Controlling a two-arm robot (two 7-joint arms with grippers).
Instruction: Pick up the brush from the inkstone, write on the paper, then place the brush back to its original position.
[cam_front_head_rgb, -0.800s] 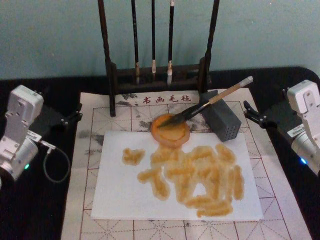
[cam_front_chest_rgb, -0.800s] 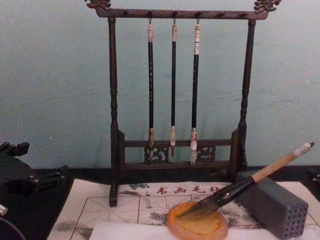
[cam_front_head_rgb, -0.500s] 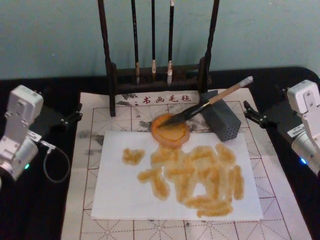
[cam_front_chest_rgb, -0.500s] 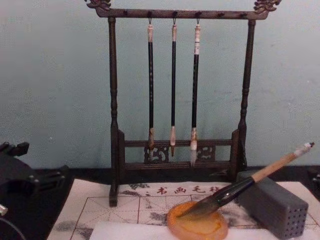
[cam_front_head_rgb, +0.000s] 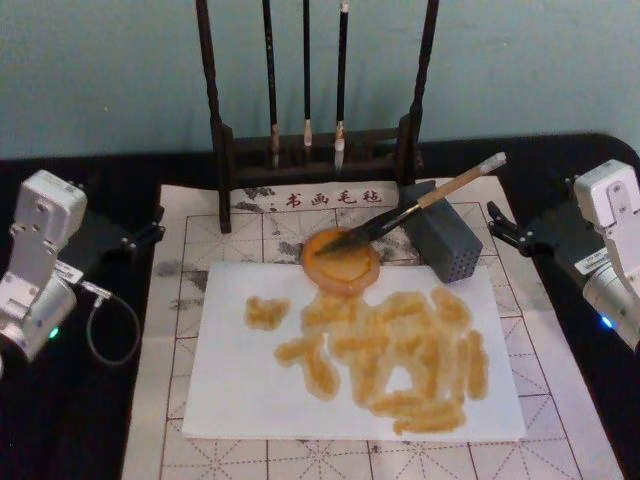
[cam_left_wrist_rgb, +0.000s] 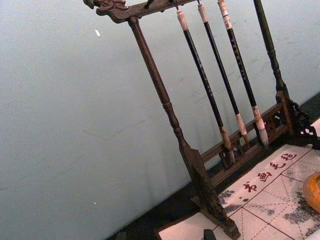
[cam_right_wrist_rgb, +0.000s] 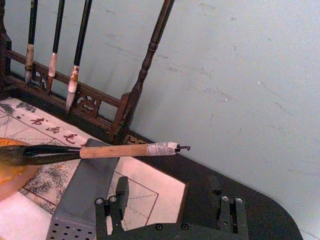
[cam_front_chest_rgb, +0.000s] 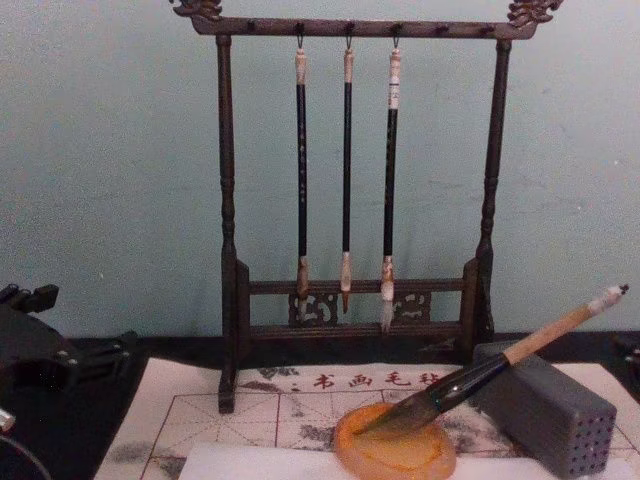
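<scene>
The brush lies bristles-down in the inkstone, handle propped on a grey block. Right hand spread, left hand apparently likewise, flanking the mat.

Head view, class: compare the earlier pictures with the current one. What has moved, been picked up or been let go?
Nothing has visibly changed. The brush lies with its bristles in the inkstone and its handle propped on the grey block. The paper carries the same orange strokes. The left gripper and right gripper stay parked at the table's sides.
</scene>
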